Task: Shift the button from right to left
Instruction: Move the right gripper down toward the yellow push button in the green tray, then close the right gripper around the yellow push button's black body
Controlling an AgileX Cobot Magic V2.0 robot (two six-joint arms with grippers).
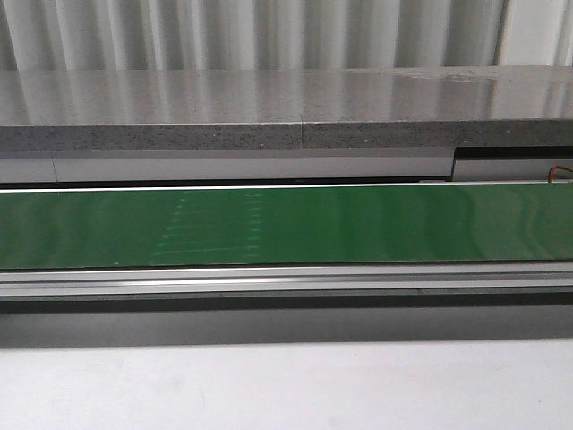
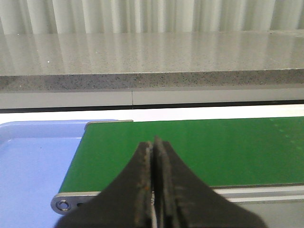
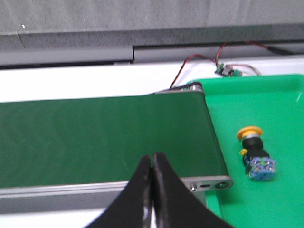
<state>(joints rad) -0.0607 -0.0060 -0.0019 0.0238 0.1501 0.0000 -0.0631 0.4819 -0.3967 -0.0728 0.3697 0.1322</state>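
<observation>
The button [image 3: 255,151] lies on its side in a green tray [image 3: 285,199], just past the right end of the green conveyor belt [image 3: 95,142]. It has a blue boxy body, a dark neck and an orange-yellow round cap. My right gripper [image 3: 152,157] is shut and empty, above the belt's near edge, apart from the button. My left gripper [image 2: 153,141] is shut and empty, above the belt's left end [image 2: 190,152]. The front view shows the belt [image 1: 286,224] but no gripper and no button.
A light blue tray [image 2: 33,161] lies beyond the belt's left end. A grey stone ledge [image 1: 269,107] runs behind the belt. Red and black wires with a small board [image 3: 223,69] sit behind the green tray. A metal rail [image 1: 286,279] edges the belt's front.
</observation>
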